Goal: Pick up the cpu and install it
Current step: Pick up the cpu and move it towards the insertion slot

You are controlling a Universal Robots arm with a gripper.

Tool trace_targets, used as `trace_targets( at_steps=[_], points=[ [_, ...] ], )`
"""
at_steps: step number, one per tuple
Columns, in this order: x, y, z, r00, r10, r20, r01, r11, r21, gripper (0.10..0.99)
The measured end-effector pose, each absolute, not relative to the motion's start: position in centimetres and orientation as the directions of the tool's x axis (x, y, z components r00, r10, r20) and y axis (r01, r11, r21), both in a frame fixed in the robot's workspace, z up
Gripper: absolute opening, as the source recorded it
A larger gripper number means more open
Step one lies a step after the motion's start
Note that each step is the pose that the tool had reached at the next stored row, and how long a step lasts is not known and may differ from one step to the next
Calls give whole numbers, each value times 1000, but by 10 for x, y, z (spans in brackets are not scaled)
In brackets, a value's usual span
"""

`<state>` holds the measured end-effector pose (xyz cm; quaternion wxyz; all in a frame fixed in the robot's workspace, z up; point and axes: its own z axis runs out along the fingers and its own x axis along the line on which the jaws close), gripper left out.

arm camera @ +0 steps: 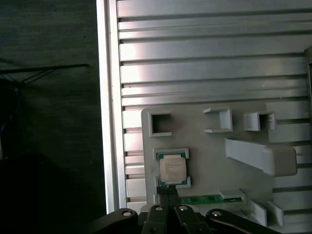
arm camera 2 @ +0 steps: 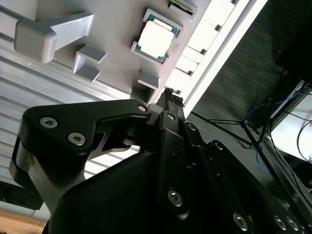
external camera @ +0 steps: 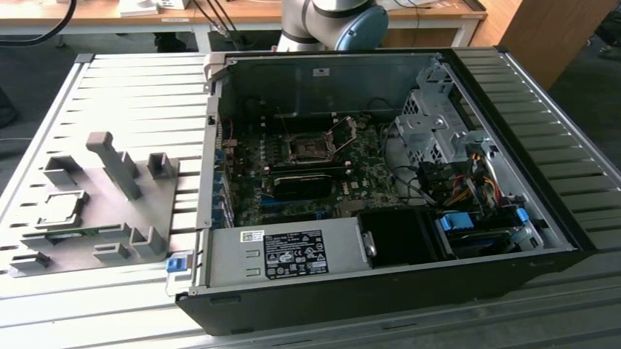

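black pincer (arm camera: 166, 189) tips together, holding nothing | silvery square cpu (arm camera: 173, 169) sat in grey plastic tray (arm camera: 204, 146) | green memory stick (arm camera: 209, 199) right alongside

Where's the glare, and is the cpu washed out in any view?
Second wrist view: cpu lid nearly blown out white, table edge glaring. First wrist view: cpu lid evenly lit, bright bands across the table slats. Exterior view: computer case interior in shade.

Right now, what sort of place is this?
Probably a robot lab set up for computer assembly: an open computer case on a slatted metal table, a grey holder with the cpu in it, and a robot arm behind.
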<state>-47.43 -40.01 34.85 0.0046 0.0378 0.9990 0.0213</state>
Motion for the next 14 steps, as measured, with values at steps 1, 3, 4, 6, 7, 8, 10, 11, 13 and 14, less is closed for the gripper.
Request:
trace_targets(
  at_steps=[1,3,4,6,7,8,10,11,13,14],
  points=[
    [-474,-400,348,-997,76,-8,75,996,43,106],
    [-474,-400,347,-997,76,-8,75,996,43,106],
    [-474,-400,347,-997,76,-8,75,996,43,106],
    [-474,-400,346,-997,76,-8,75,996,43,106],
    [-474,-400,345,-997,76,-8,75,996,43,106],
    [-474,-400,345,-997,76,-8,75,996,43,106],
    [-474,-400,344,-997,76,-7,75,996,43,106],
    [-474,-400,343,-997,76,-7,75,996,43,106],
    [-474,-400,342,-997,76,-7,75,996,43,106],
    [-474,-401,342,-997,76,-7,75,996,43,106]
  ],
)
